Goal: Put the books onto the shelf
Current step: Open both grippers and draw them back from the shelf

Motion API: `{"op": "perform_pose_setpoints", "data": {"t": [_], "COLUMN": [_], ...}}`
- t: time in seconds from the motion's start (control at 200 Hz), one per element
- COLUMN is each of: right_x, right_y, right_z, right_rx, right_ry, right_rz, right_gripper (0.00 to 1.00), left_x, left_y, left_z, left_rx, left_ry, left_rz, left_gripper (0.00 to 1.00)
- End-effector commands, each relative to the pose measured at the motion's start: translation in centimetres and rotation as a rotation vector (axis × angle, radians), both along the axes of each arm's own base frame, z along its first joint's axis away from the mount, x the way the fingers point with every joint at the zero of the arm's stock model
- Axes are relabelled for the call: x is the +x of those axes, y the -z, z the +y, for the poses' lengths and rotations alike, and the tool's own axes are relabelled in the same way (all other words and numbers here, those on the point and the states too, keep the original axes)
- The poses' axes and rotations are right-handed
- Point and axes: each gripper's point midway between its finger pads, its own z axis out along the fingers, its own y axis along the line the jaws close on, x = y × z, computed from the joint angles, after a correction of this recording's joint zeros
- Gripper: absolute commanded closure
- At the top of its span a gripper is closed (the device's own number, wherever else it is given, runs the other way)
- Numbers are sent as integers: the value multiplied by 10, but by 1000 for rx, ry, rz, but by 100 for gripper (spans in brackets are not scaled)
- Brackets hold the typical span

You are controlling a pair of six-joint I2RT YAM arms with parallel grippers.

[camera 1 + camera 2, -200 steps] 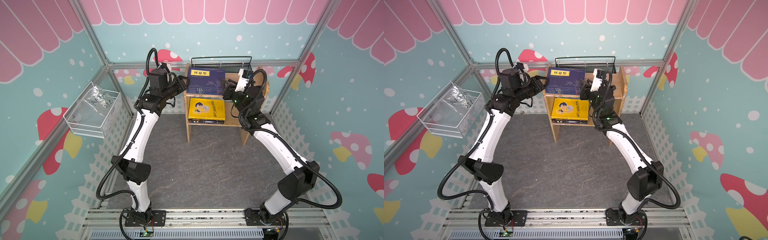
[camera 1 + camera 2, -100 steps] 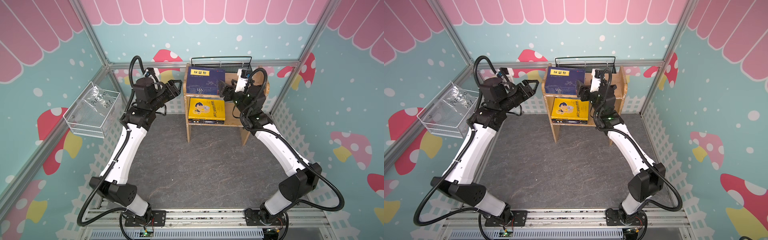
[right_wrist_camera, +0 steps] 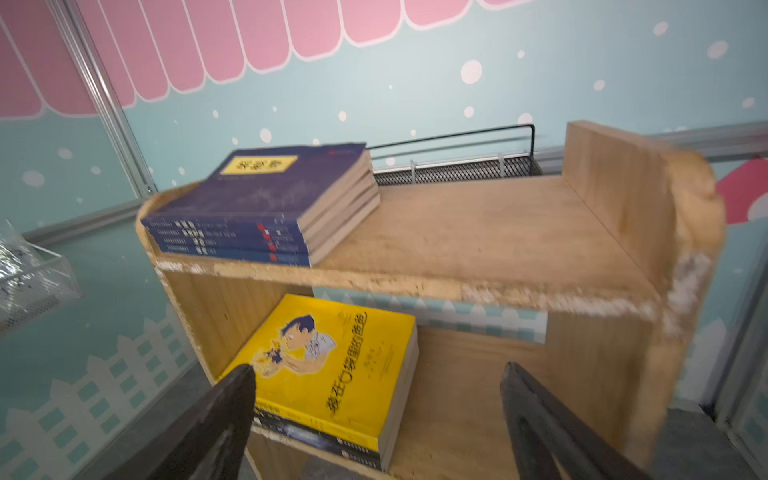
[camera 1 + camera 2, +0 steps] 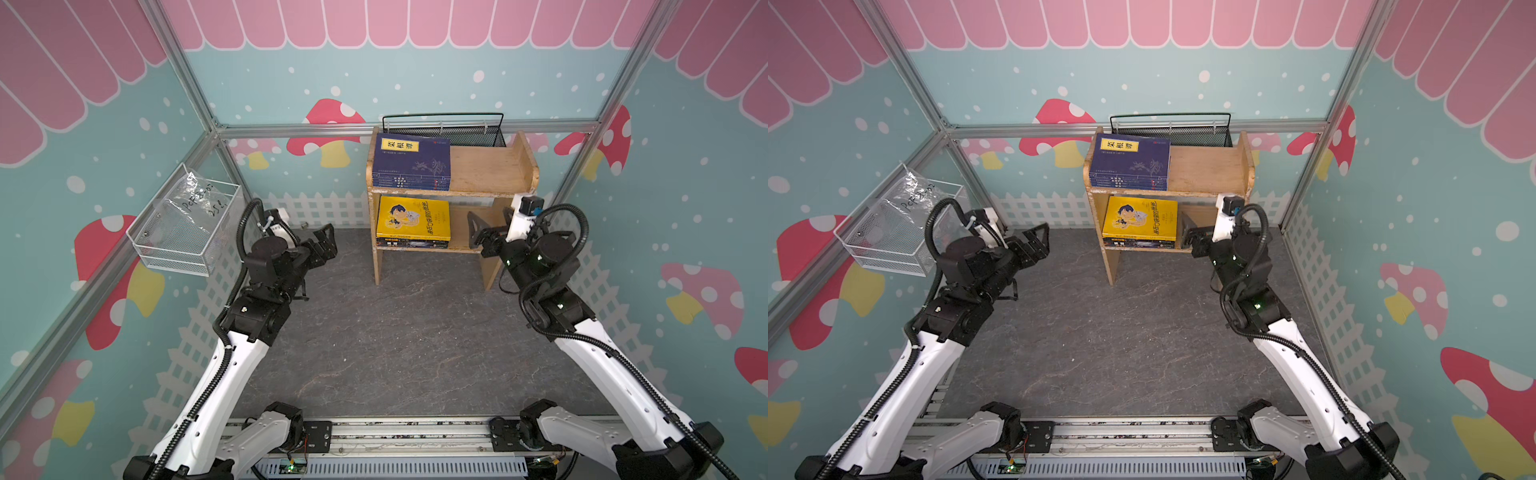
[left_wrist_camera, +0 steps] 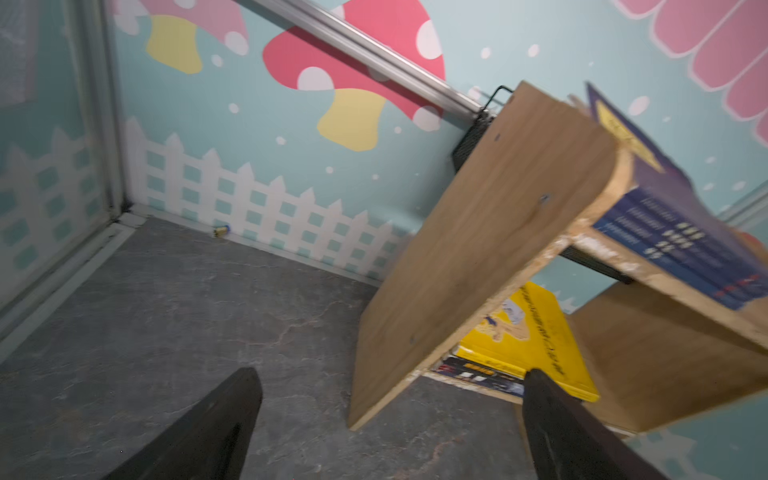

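Shelf (image 4: pixel 492 166) stands at the far middle of the grey floor (image 4: pixel 395 332), with a black mesh basket (image 4: pixel 442 134) behind it. Four navy paperbacks (image 4: pixel 411 162) lie flat in one stack at the left end of the upper tier, spines facing near. On the lower tier, also at the left end, a yellow paperback (image 4: pixel 413 218) lies flat on top of darker books (image 3: pixel 332 442), whose number cannot be told. No book shows on the floor in either top view, so the placing is judged complete.

Left gripper (image 4: pixel 323 239) hangs to the left of the shelf, well apart from it, fingers spread wide with nothing between them. Right gripper (image 4: pixel 490 226) hangs just in front of the bare right part of the lower tier, fingers likewise spread and empty, touching no book.

Handling assessment: the paperbacks are judged moderately heavy as stacks and light singly. The covers look smooth and probably slippery, and a single book would bend if held by one corner. Best hold is judged to be across the thickness at the near spine edge, where the block is stiffest. The stacks sit square. The right halves of both tiers are bare.
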Motion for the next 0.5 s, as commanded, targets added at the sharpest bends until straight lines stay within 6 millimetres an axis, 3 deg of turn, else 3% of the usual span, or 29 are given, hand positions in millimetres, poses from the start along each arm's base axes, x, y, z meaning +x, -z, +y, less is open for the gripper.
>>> {"op": "perform_pose_setpoints", "data": {"t": [0.0,0.115,0.225,0.33,0.495], "right_x": [-2,-13,-23,-29,-32], "right_y": [66,125,164,190,216], "right_z": [-27,-51,-74,-91,-107], "right_rx": [-95,-137,-151,-156,-196], "right_ry": [143,251,361,453,538], "right_rz": [141,255,314,345,352], "right_gripper": [3,2,1,1,0], "left_x": [-4,-6,-9,-12,-17], "left_y": [37,81,114,140,173], "left_z": [36,53,68,79,86], "left_rx": [114,192,331,410,434], "left_ry": [-179,-268,-327,-377,-418], "left_rz": [19,43,70,58,-25], "left_gripper": [1,1,1,0,1]}}
